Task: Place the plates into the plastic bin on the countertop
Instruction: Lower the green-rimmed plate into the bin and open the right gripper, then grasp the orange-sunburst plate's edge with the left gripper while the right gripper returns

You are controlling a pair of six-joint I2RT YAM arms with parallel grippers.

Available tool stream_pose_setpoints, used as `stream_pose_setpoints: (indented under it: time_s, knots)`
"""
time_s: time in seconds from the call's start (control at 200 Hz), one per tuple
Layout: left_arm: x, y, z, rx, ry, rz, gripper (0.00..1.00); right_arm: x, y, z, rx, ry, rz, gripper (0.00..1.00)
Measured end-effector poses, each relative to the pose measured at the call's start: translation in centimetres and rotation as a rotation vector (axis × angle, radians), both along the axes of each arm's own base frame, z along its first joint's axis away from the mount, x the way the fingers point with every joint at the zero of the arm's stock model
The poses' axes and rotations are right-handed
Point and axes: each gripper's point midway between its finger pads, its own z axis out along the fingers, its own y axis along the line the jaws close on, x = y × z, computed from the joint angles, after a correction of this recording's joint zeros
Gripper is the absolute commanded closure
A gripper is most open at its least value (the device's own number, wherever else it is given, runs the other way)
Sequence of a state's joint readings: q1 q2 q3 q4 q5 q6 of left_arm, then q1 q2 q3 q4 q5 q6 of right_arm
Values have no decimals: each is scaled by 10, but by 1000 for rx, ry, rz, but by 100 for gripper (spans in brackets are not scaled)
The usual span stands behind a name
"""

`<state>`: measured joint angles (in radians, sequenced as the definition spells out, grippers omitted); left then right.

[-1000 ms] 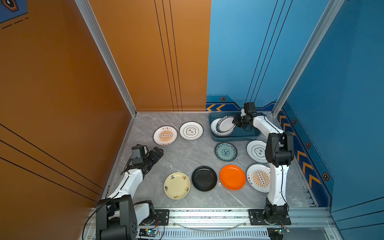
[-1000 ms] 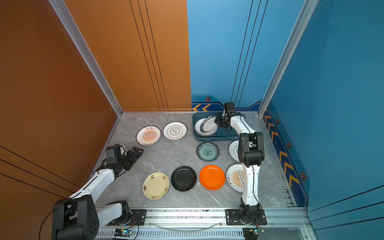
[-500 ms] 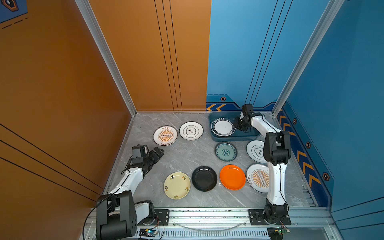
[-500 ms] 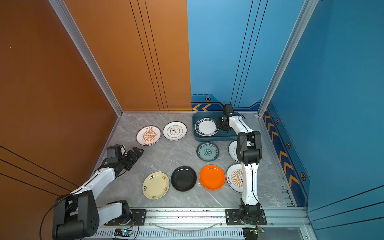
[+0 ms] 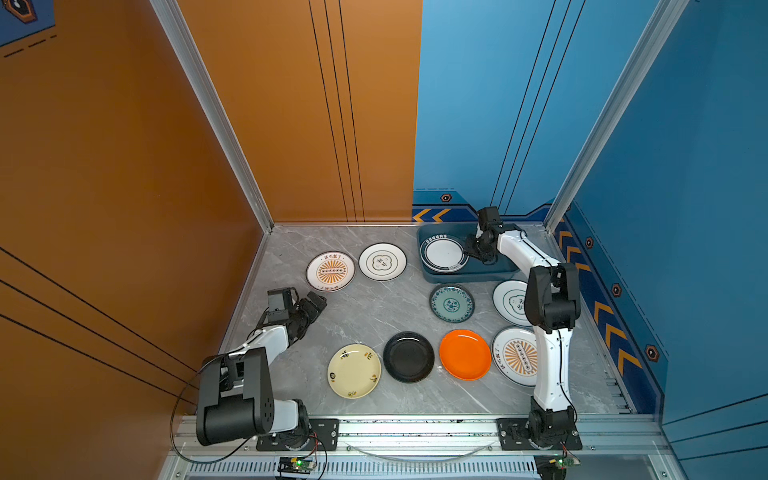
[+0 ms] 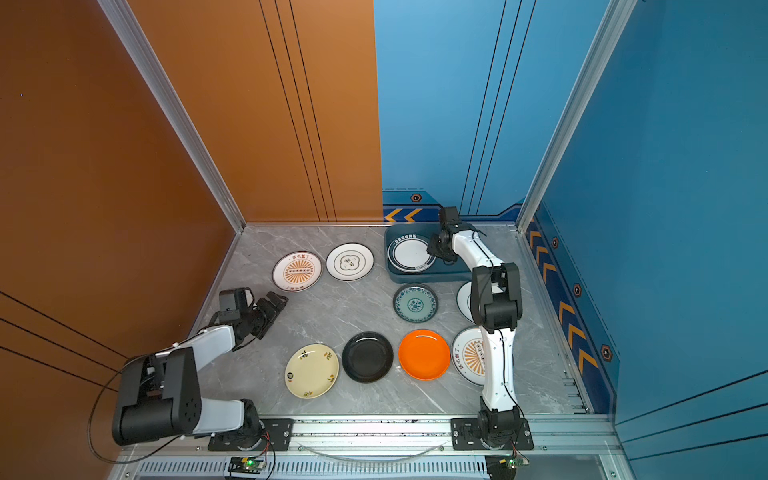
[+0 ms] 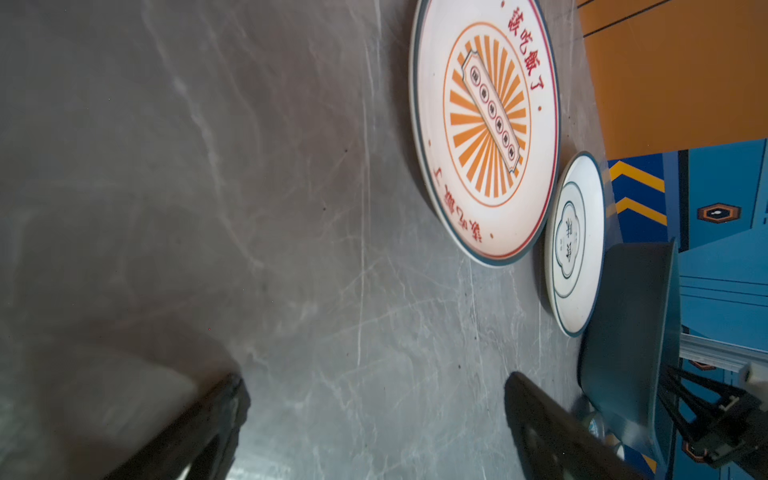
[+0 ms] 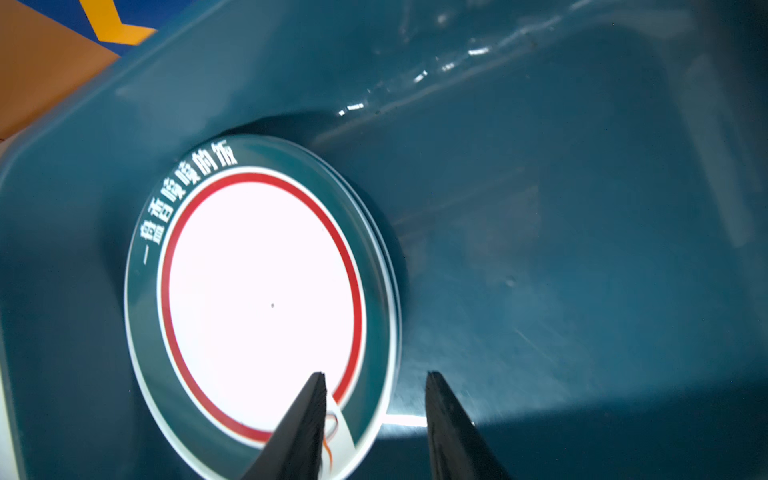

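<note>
The rectangular dark teal plastic bin (image 8: 561, 145) looks smooth and glossy, catching highlights. The grey marble-look countertop (image 7: 291, 208) is smooth, faintly sheened. The round white teal-rimmed plate (image 8: 266, 291) looks glazed.

orange wall (image 5: 124, 174), blue wall (image 5: 702, 174)

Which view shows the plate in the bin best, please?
The right wrist view: the plate is close up, its red ring and lettering legible. Both top views show it small in the bin. The left wrist view shows only the bin's outer wall.
</note>
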<state>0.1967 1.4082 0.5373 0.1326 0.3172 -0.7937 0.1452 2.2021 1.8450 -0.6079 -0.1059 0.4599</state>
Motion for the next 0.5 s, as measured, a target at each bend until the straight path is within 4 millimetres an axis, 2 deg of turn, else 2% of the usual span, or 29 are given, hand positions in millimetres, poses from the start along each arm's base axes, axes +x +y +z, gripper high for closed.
stream_pose_setpoints:
  time_s: [0.1,0.21,0.285,0.305,0.39,0.501]
  knots:
    - [11,4,0,-12,-20,22,4,-24,-3,19,-3,-22,-1,55]
    - [23,9,-1,-27,-44,56,10,-50,-5,57,11,-108,4,55]
    - [31,13,-2,-32,-59,71,13,-65,-4,76,23,-162,6,56]
    - [34,14,-2,-37,-63,77,17,-69,-5,79,26,-172,5,56]
    - [47,17,-4,-46,-86,89,22,-85,-5,84,42,-198,7,56]
    - [65,19,-4,-61,-125,93,26,-102,-4,75,65,-188,16,56]
